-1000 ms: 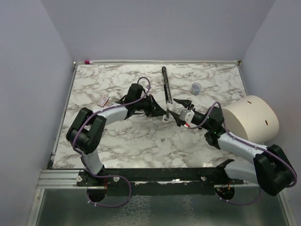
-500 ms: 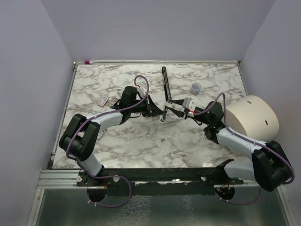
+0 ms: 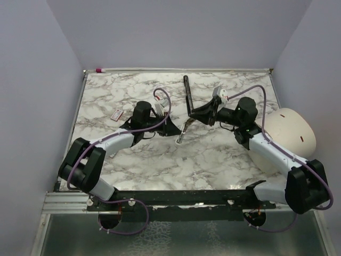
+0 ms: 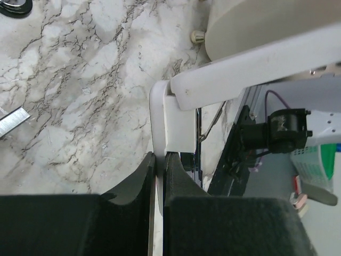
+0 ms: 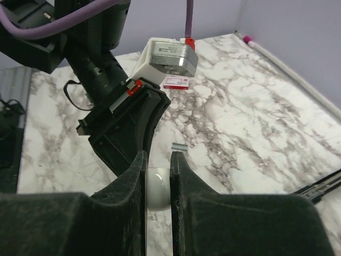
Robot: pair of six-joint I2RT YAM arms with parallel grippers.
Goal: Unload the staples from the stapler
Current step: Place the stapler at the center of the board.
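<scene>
Top external shows open marble point(image 3: 213, 154) on every side of the bar point(image 3: 187, 98). Your left gripper point(image 3: 177, 133), just near of the bar, pinches a white piece point(image 3: 181, 138). The right gripper point(image 3: 195, 113), at the bar, looks almost closed, and its grip is unclear. The stapler point(image 3: 117, 113) is the white piece in your left gripper. It is likely light, stiff and slick, so pinch its long sides. The staples point(image 5: 178, 145) are tiny and will scatter easily.

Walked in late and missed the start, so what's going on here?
The left hand is shut on the white stapler over the middle of the marble table. The right hand faces it, fingers flanking what looks like that stapler; whether it grips is unclear. A small red-and-white box lies untouched off to the left, and a short strip of staples lies loose on the marble.
</scene>
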